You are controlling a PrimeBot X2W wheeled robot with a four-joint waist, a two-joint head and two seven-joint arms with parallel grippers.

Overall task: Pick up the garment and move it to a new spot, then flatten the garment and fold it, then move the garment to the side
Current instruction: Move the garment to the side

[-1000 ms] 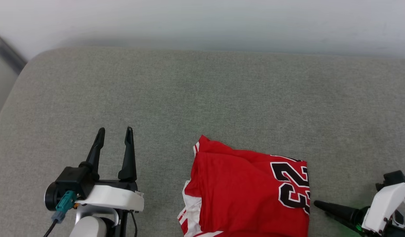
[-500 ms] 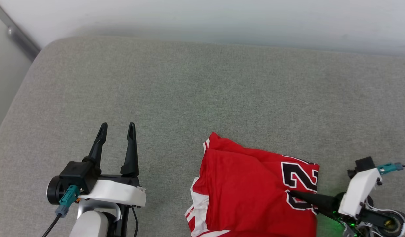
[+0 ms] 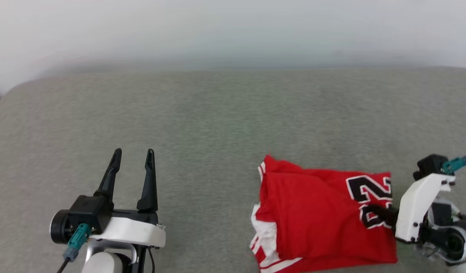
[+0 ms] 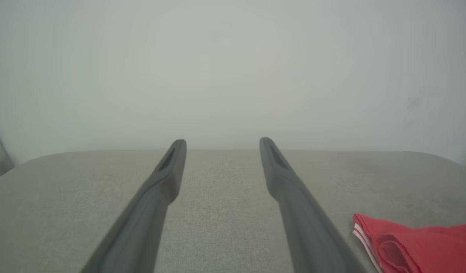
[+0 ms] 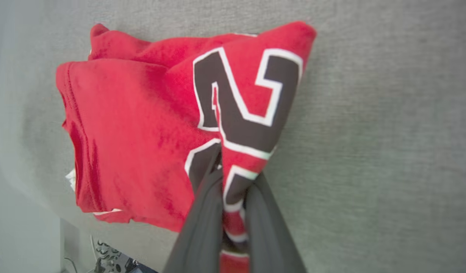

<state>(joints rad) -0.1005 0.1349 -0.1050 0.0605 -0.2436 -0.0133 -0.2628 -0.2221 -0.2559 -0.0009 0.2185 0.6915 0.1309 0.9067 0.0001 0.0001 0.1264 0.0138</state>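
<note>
The folded red garment [image 3: 316,216] lies at the lower right of the grey cushion, its black white-edged number facing up and white trim along its near left side. My right gripper [image 3: 371,212] reaches in from the right and is shut on the garment's right edge. In the right wrist view the red cloth with the number [image 5: 233,113] is pinched between the two dark fingers [image 5: 202,227] and lifted slightly. My left gripper [image 3: 133,155] stands open over bare cushion at the lower left, nothing between its fingers [image 4: 164,182]. The garment's corner [image 4: 415,242] shows at the lower right of the left wrist view.
The grey fabric cushion [image 3: 218,125] spreads wide to the left of and beyond the garment. A pale wall [image 3: 233,30] runs behind it. The cushion's near edge and some cables [image 5: 108,258] show in the right wrist view's lower left.
My right gripper moved in from the right onto the garment's right edge and shut on it. The head camera shifted, so the whole scene slid. The left gripper stayed open.
</note>
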